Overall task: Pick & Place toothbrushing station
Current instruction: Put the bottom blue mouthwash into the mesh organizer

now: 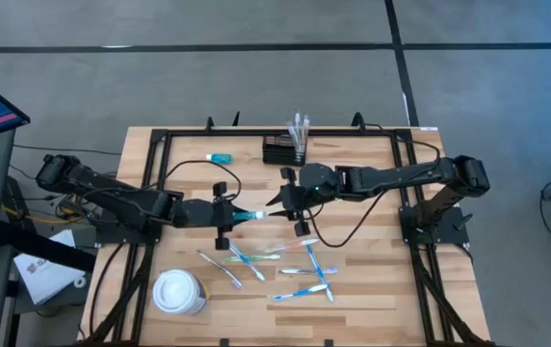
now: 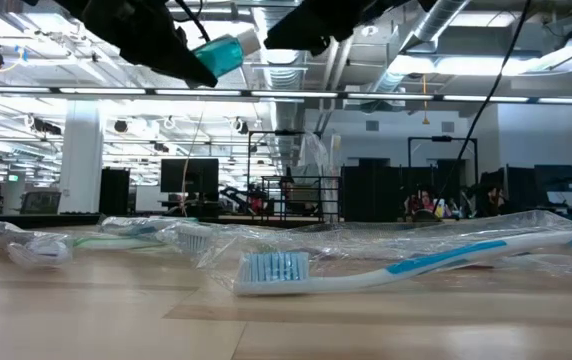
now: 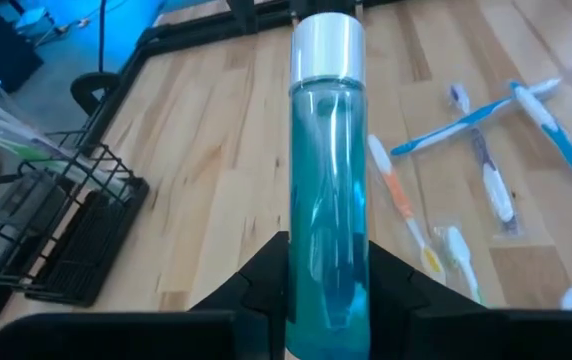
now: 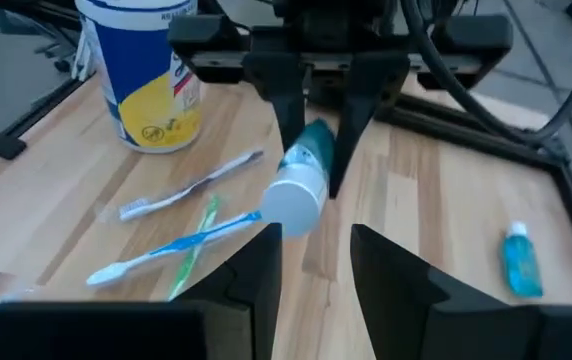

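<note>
Left wrist view: left gripper (image 3: 328, 300) jaws clamped on teal bottle (image 3: 328, 170), raised above table (image 1: 362, 299). Right gripper (image 4: 311, 255) jaws open, facing bottle's white cap, just short. Black wire organiser (image 1: 283, 149) at table's far edge; toothbrushes (image 1: 304, 275) scattered, mostly unplaced.

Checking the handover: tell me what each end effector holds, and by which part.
The left end effector grips a small teal bottle by its base, white cap pointing away. The right end effector is open just short of the cap, holding nothing.
</note>
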